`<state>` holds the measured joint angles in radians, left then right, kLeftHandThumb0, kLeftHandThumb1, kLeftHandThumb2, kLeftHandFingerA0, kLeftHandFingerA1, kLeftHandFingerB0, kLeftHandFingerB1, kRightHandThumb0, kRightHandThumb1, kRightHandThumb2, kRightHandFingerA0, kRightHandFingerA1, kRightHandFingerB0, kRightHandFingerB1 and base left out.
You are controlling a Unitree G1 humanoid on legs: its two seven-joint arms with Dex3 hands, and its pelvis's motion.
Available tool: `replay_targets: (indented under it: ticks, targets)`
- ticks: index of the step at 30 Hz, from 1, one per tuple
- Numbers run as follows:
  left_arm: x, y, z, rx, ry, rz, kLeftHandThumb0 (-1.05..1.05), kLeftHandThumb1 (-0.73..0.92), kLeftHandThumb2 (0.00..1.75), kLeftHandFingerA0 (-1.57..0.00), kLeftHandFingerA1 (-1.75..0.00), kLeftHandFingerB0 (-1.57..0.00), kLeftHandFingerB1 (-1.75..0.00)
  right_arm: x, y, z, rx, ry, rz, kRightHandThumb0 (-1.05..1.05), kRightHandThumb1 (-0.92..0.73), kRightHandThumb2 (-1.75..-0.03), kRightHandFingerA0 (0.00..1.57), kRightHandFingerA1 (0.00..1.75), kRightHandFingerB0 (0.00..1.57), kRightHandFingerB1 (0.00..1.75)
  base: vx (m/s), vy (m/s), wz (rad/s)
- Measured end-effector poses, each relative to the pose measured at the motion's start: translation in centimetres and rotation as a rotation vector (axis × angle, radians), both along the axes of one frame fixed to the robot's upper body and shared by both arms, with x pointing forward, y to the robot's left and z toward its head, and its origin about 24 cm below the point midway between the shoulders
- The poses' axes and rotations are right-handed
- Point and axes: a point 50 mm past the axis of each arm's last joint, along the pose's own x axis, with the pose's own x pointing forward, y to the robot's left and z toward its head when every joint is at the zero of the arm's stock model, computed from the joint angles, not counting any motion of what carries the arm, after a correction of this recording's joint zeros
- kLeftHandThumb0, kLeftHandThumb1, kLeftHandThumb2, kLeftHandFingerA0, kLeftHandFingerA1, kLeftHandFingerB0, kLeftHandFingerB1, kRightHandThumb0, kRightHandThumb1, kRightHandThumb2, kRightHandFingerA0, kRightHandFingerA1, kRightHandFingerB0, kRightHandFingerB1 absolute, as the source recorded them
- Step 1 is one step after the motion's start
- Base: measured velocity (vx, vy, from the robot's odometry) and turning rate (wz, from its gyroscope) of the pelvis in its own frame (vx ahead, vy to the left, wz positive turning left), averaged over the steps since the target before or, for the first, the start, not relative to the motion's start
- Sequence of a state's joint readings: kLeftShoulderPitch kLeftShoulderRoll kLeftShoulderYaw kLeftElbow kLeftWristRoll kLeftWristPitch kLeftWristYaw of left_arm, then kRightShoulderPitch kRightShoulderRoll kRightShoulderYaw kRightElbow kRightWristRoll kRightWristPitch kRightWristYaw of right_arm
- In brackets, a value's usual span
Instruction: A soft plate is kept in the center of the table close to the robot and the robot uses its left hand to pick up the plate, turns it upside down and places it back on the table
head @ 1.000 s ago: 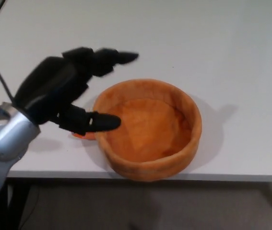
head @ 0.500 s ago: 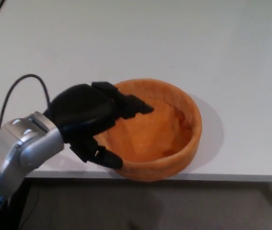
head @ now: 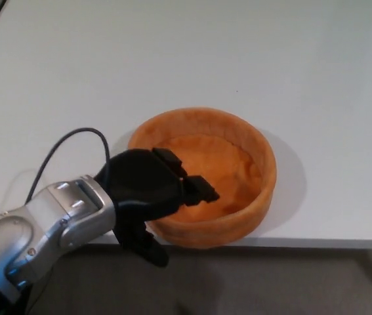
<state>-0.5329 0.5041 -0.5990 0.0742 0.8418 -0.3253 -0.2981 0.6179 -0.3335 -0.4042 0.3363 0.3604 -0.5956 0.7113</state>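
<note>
the wide white desk (head: 251, 59) fills nearly the whole view, its near edge running along the bottom of the picture. a round, soft orange fabric plate with a raised wall (head: 254, 154) sits at that near edge, about the middle of it, its near wall reaching the brink. it stands right way up, hollow facing upward, with its rim level; being round, it shows no long axis. the robot's silver left forearm (head: 41, 230) comes in from the lower left corner with a thin black cable (head: 74, 134) looping above the wrist. the black left hand (head: 149, 193) straddles the plate's near-left wall: two thick fingers (head: 195, 187) reach over the rim into the hollow, while the thumb (head: 149, 246) hangs outside, below the desk's edge. the fingers are partly curled around the wall, but i cannot tell whether they actually pinch it.
</note>
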Motion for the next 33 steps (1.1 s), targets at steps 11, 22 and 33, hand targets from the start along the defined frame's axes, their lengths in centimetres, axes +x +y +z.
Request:
replay_targets:
  ticks: [11,22,33]
  targets:
    - [0.1,-0.8,-1.4,0.181,-0.088,-0.059,-0.90,0.60,0.60,-0.54,-0.41,-0.49,-0.36,0.1,0.1,0.2,0.004,0.002,0.010,-0.75,-0.92,-0.69,0.34,0.48,0.21,0.30,0.00,0.000,0.00]
    - [1.6,-0.7,-1.7,0.295,-0.246,-0.081,-0.58,0.54,0.57,-1.06,-1.75,-0.85,-1.52,0.1,0.2,0.2,0.011,0.011,0.017,-0.75,-0.92,-0.69,0.34,0.48,0.20,0.30,0.00,0.000,0.00]
    - [2.0,-1.1,-2.1,0.205,-0.318,-0.100,-0.16,0.58,0.61,-0.97,-1.71,-0.84,-1.26,0.0,0.1,0.2,0.018,0.019,0.016,-0.76,-0.92,-0.69,0.35,0.48,0.20,0.30,0.00,0.000,0.00]
